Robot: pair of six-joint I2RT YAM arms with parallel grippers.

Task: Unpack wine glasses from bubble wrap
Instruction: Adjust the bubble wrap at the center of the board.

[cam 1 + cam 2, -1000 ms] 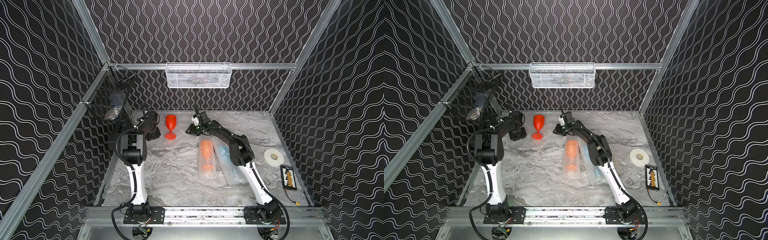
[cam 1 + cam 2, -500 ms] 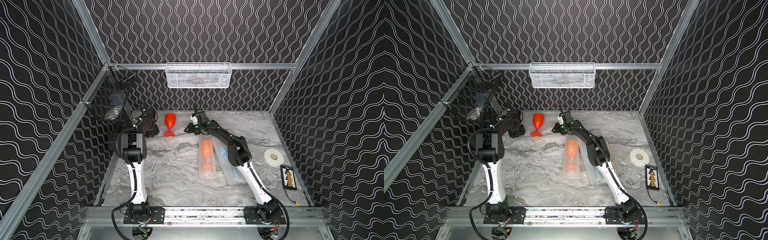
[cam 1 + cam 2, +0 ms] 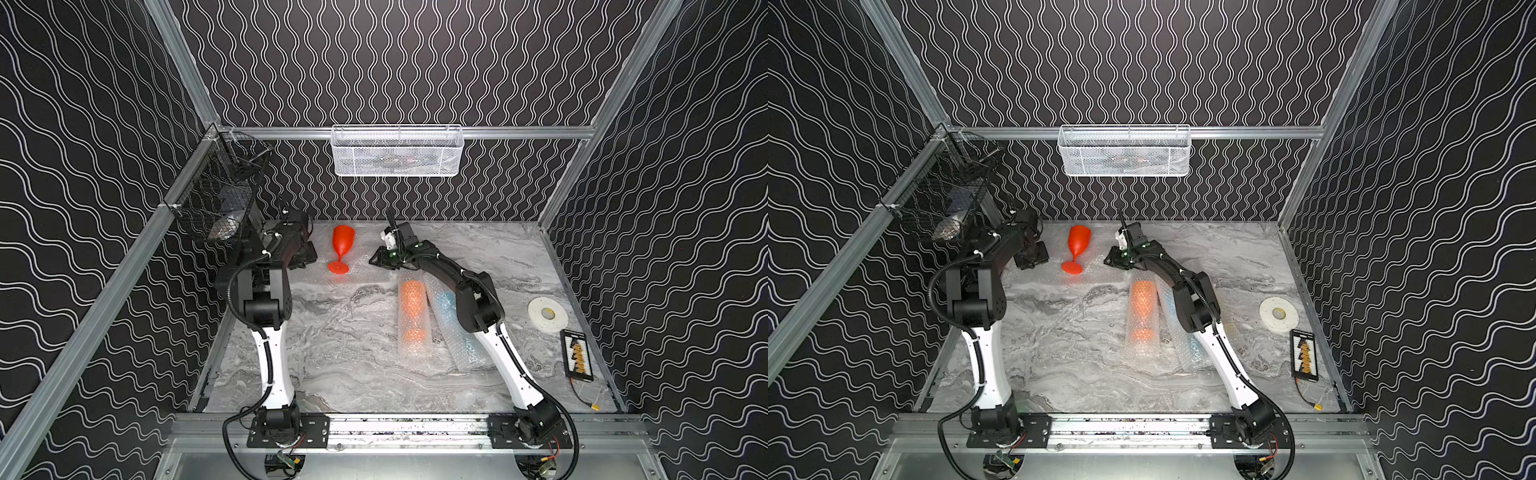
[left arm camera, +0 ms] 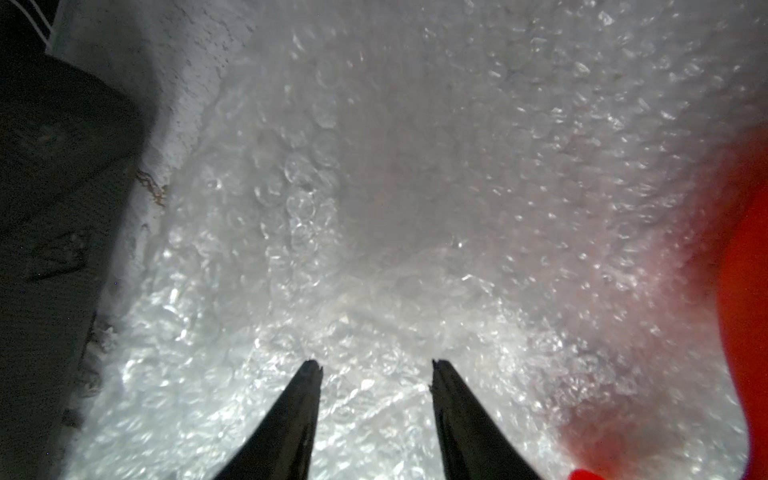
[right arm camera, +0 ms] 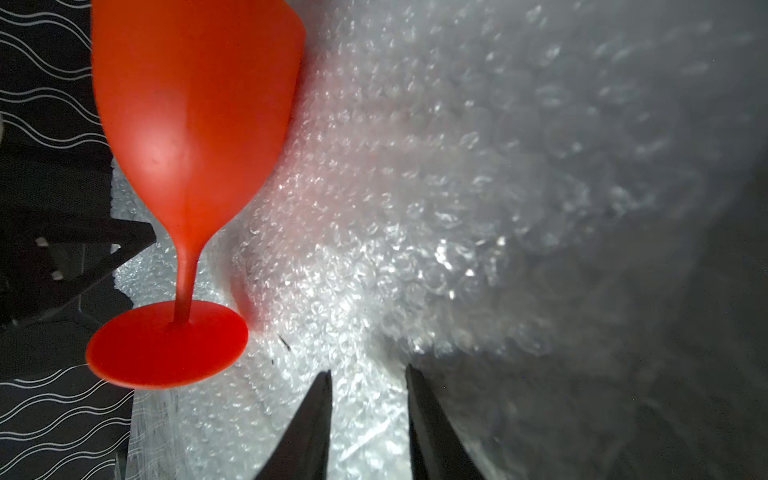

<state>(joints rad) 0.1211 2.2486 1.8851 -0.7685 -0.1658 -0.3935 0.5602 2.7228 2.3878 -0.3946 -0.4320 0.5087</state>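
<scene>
A red wine glass (image 3: pixel 343 245) (image 3: pixel 1079 245) lies on its side on a flat sheet of bubble wrap (image 3: pixel 365 243) (image 3: pixel 1096 268) at the back of the table. Low over the sheet, just left of the glass, is my left gripper (image 3: pixel 308 259) (image 4: pixel 376 365), open, with only wrap (image 4: pixel 374 166) under its fingertips. On the glass's right, equally low, my right gripper (image 3: pixel 374 262) (image 5: pixel 368 370) has its jaws apart over the wrap (image 5: pixel 415 208), the red glass (image 5: pixel 195 124) close by. Two wrapped rolls lie mid-table, one showing orange (image 3: pixel 411 316) and one light blue (image 3: pixel 446 316).
A white tape roll (image 3: pixel 547 313) and a black device with a cable (image 3: pixel 577 355) lie at the right edge. A white mesh basket (image 3: pixel 397 151) hangs on the back wall. A black wire basket (image 3: pixel 220 199) hangs on the left rail above my left arm.
My left gripper's jaws have spread wider and its arm has drawn slightly up and back. The right gripper has barely shifted. The red glass still lies on its side.
</scene>
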